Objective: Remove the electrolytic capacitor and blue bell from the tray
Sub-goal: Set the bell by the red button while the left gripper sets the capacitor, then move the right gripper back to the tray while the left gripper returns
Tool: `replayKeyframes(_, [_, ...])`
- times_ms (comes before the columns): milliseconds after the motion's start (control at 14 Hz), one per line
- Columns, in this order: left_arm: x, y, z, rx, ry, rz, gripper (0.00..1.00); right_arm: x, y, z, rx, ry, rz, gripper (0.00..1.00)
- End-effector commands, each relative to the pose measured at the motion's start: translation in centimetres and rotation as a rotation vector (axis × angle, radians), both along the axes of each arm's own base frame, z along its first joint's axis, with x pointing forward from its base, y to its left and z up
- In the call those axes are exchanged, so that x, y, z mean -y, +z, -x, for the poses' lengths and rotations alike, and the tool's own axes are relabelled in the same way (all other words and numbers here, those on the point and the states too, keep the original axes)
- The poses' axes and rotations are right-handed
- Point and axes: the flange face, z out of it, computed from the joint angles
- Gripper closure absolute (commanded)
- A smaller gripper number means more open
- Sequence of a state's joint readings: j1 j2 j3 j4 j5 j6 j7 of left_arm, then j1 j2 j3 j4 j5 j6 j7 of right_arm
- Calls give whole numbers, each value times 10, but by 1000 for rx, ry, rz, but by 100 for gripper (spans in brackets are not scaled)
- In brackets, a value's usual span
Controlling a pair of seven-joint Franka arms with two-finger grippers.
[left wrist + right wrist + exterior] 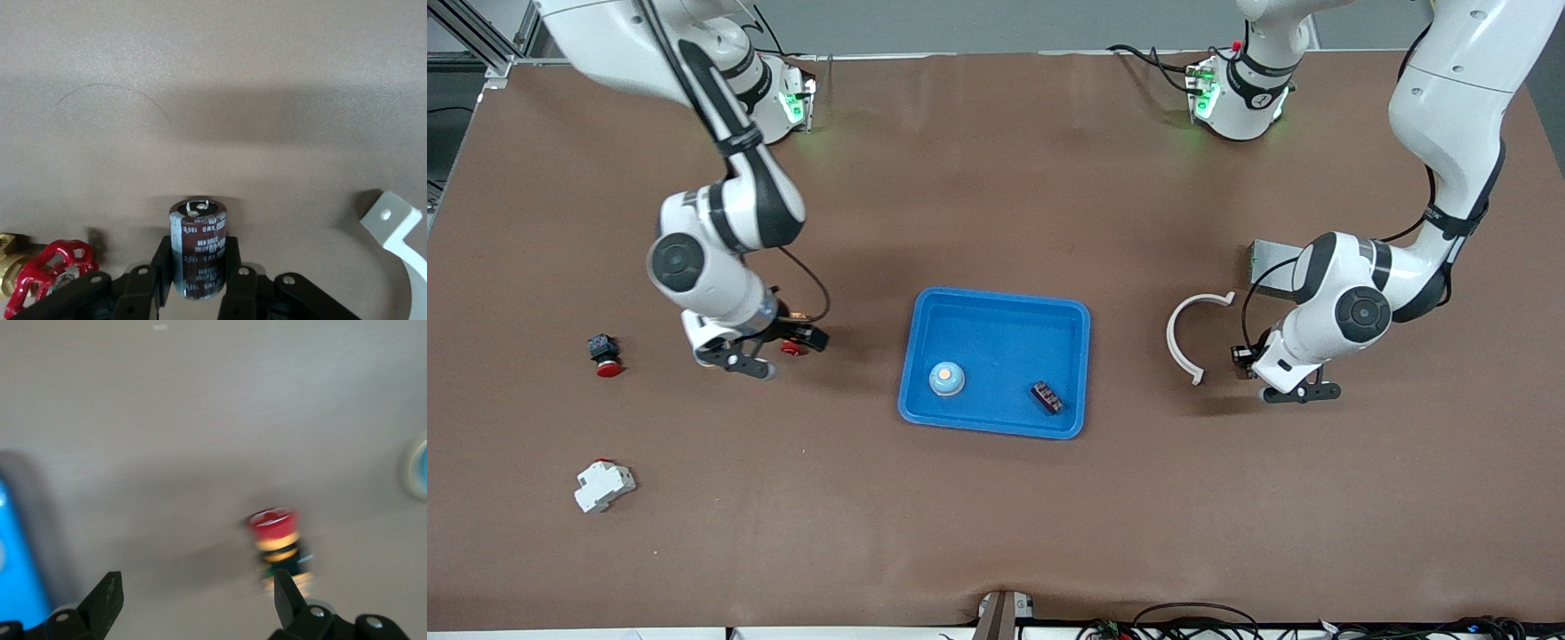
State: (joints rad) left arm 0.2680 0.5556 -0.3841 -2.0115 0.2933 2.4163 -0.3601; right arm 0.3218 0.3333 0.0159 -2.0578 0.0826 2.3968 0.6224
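The capacitor [198,247], a dark brown cylinder with pale print, stands upright between the fingers of my left gripper [198,257], which is shut on it. In the front view the left gripper [1256,369] is low over the table at the left arm's end, beside a white arc, and the capacitor [1240,356] shows as a dark spot. The bell [945,379], a pale blue dome with an orange top, sits in the blue tray [996,302]. My right gripper [769,351] hangs open and empty [195,580] over the table between the tray and a red push-button.
A dark ribbed block [1047,396] lies in the tray near the bell. The white arc [1183,342] curves between tray and left gripper. A red handwheel valve [50,273] lies close to the left gripper. The red push-button [605,356] and a white breaker [605,486] lie toward the right arm's end.
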Motion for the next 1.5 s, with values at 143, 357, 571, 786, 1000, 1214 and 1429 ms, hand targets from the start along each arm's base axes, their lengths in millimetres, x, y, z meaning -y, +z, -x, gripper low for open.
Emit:
replayKeyframes(143, [-4, 5, 1, 23, -4, -13, 0, -103, 5, -27, 34, -137, -21, 0])
replayKeyframes(357, [-5, 26, 0, 20, -1, -37, 0, -146, -11, -49, 25, -188, -5, 0])
replayKeyframes(571, [2, 63, -1, -5, 11, -62, 0, -180, -22, -69, 15, -212, 89, 0])
replayKeyframes(786, [36, 105, -12, -28, 128, -69, 0, -189, -37, -76, 16, -247, 103, 0])
replayKeyframes(1000, [85, 154, -31, -20, 303, -44, 0, -201, -52, -74, 14, -282, 103, 0])
replayKeyframes(1214, [143, 186, -47, -44, 538, 68, 0, -214, -62, -70, 35, -311, 80, 0])
replayKeyframes(1429, [207, 190, -49, -59, 657, 104, 0, -223, -71, -65, 41, -328, 67, 0])
